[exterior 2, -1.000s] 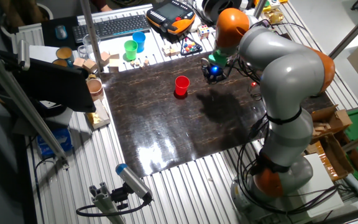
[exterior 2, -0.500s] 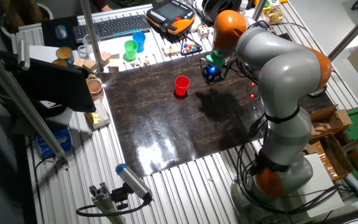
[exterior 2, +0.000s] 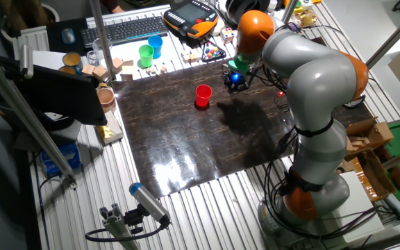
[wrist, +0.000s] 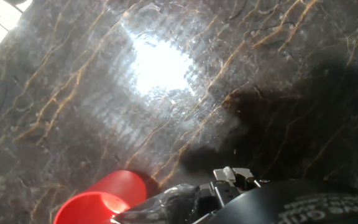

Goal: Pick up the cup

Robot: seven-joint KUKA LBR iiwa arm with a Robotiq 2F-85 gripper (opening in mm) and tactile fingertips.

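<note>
The red cup (exterior 2: 203, 96) stands upright on the dark marbled mat (exterior 2: 200, 146), toward its far side. My gripper (exterior 2: 236, 80) hangs over the mat's far edge, a short way to the right of the cup and apart from it. A blue light glows at the hand. In the hand view the cup (wrist: 101, 199) sits at the bottom left, next to the gripper parts at the bottom edge. Nothing is held. The fingers are too hidden to tell their state.
A green cup (exterior 2: 146, 55) and a blue cup (exterior 2: 155, 46) stand behind the mat at the far left, near wooden blocks (exterior 2: 117, 66) and a keyboard (exterior 2: 123, 30). A teach pendant (exterior 2: 192, 19) lies at the back. A brown bowl (exterior 2: 105, 96) sits left of the mat.
The arm's hand has shifted slightly left, toward the red cup. The cup has not moved.
</note>
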